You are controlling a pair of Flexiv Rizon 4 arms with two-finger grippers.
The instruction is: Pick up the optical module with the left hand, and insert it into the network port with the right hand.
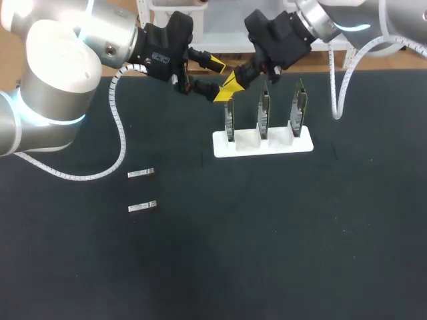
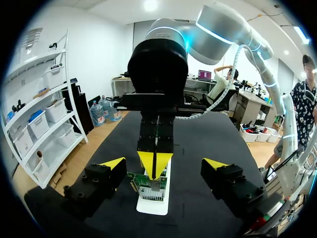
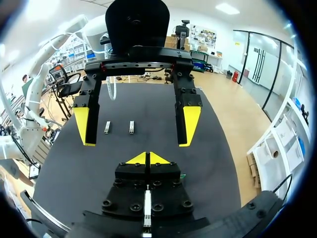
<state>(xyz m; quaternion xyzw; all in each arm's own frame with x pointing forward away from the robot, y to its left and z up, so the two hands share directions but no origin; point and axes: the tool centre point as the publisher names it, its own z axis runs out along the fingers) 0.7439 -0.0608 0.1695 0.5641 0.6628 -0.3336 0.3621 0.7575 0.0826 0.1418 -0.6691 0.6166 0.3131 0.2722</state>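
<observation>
Right pincer (image 3: 147,158) tips pressed together, just above leftmost board (image 1: 229,120) of three upright in white rack (image 1: 263,143). Left pincer (image 3: 137,124) spread wide, fingers flanking right pincer. Optical module (image 1: 141,173) and second optical module (image 1: 143,207) flat on table (image 1: 300,233), 8 o'clock from rack, well apart from both pincers.

The bench (image 1: 280,253) has a dark, matt covering, faintly grained like cloth. The holder (image 1: 262,144) looks like smooth white plastic. At 8 o'clock from it, the first optical module (image 1: 141,174) and the second optical module (image 1: 143,207) are of bright bare metal. The left arm (image 1: 47,80) has a smooth, glossy silver shell and a white plastic spiral wrap (image 1: 120,127). The left gripper (image 3: 137,130) and the right gripper (image 3: 147,158) are matt black with smooth yellow tips.
</observation>
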